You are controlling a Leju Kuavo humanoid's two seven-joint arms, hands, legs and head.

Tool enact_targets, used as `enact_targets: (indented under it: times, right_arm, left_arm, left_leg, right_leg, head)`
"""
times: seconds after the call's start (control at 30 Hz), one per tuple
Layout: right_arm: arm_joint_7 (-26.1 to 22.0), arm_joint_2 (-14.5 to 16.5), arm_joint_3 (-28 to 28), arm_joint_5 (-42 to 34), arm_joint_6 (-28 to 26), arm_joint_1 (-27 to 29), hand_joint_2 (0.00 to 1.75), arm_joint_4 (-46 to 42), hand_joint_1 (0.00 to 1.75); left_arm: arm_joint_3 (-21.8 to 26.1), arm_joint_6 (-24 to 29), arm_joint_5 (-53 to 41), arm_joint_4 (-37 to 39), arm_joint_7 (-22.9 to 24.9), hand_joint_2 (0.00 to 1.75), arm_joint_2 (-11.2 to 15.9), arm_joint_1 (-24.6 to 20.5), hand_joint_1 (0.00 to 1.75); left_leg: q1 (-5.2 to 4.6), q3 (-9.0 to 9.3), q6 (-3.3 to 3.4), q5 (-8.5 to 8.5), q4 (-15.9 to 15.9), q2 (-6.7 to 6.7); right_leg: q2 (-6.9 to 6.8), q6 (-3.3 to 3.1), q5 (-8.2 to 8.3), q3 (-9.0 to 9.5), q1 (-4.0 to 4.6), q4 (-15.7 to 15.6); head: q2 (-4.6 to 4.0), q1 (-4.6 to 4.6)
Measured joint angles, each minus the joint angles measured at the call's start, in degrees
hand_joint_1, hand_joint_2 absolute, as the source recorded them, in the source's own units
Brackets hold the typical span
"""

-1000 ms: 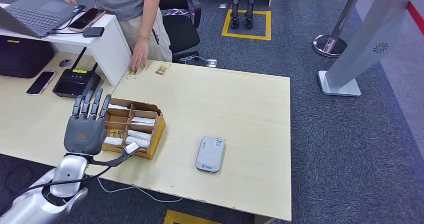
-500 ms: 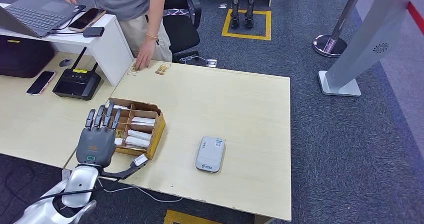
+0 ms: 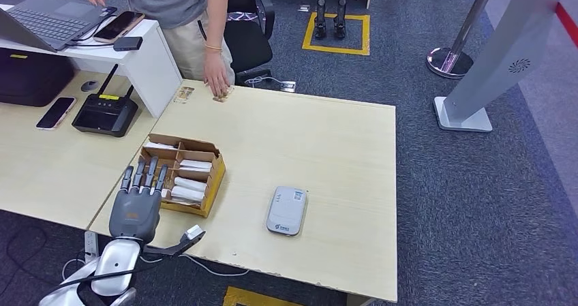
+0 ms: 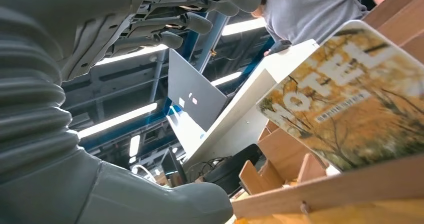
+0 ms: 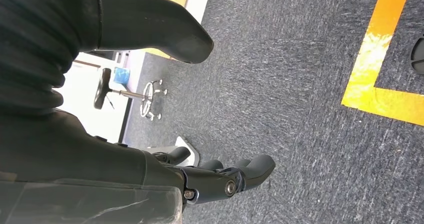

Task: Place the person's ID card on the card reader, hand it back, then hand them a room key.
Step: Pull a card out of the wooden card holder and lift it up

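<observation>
Two cards [image 3: 202, 95] lie at the far edge, only the right one under the person's hand [image 3: 218, 82]; left hand [image 3: 136, 204] flat, empty, by the box [image 3: 215, 176] — reader [image 3: 286, 210] bare. Left wrist: fingers [image 4: 200, 22] spread, hotel card [image 4: 350, 99] close — snag risk. Right hand [image 5: 150, 134] hangs empty, fingers loosely curled.

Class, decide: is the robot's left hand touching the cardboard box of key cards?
Cannot tell. In the head view the left hand overlaps the box at its near corner, fingers spread, but may hover above it; the left wrist view shows no plain contact.
</observation>
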Motion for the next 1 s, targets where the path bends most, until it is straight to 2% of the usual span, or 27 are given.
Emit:
enact_targets:
  times: [0.3,0.53,1.0]
  right_arm:
    - [-0.2,0.0,0.0,0.0,0.0,0.0,1.75,0.0,0.00]
    - [-0.1,0.0,0.1,0.0,0.1,0.0,1.75,0.0,0.00]
    - [0.0,0.0,0.3,0.1,0.2,0.0,1.75,0.1,0.00]
  left_arm:
    - [0.0,0.6,0.0,0.0,-3.7,1.75,-1.7,0.3,0.00]
    - [0.0,3.0,0.0,0.8,-7.0,1.75,-3.6,-0.5,0.00]
    - [0.0,3.2,0.0,2.1,-7.8,1.75,-6.0,-1.5,0.00]
  left_leg:
    - [0.00,0.00,0.00,0.00,0.0,-0.01]
    - [0.00,0.00,0.00,0.00,0.0,-0.01]
    - [0.00,0.00,0.00,0.00,0.0,0.00]
  right_leg:
    - [0.00,0.00,0.00,0.00,0.00,0.0]
    - [0.00,0.00,0.00,0.00,0.00,0.0]
    - [0.00,0.00,0.00,-0.01,0.00,0.0]
  head:
    - [0.00,0.01]
    - [0.00,0.00]
    - [0.00,0.00]
